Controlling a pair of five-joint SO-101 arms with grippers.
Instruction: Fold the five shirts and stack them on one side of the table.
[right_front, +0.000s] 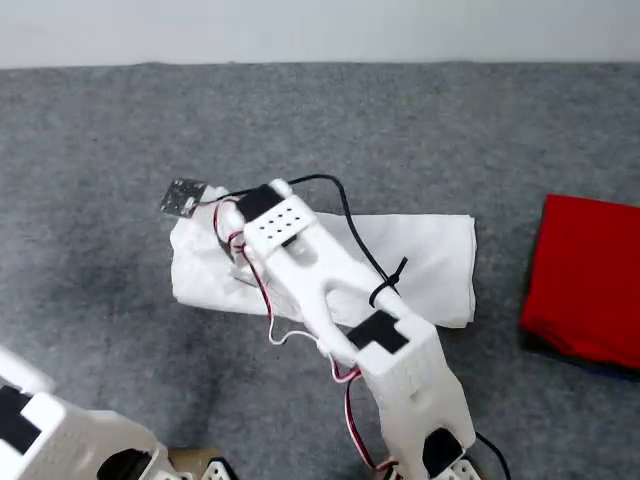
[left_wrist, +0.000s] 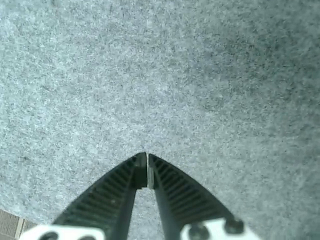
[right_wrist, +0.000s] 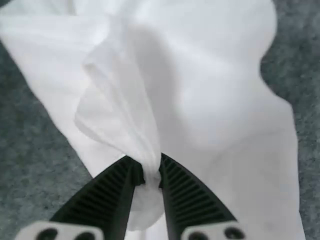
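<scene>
A white shirt (right_front: 420, 262) lies partly folded in the middle of the grey table. My right arm stretches over it from the front, and my right gripper (right_wrist: 149, 176) is shut on a pinched ridge of the white shirt (right_wrist: 200, 90) near its left end. A folded red shirt (right_front: 588, 275) rests at the table's right edge with a dark layer peeking out beneath it. My left gripper (left_wrist: 147, 167) is shut on nothing, hanging over bare grey felt at the front left.
The grey felt table (right_front: 100, 200) has free room at the left and along the back. The left arm's white base (right_front: 60, 440) sits at the front left corner. A black cable (right_front: 350, 215) loops over the right arm.
</scene>
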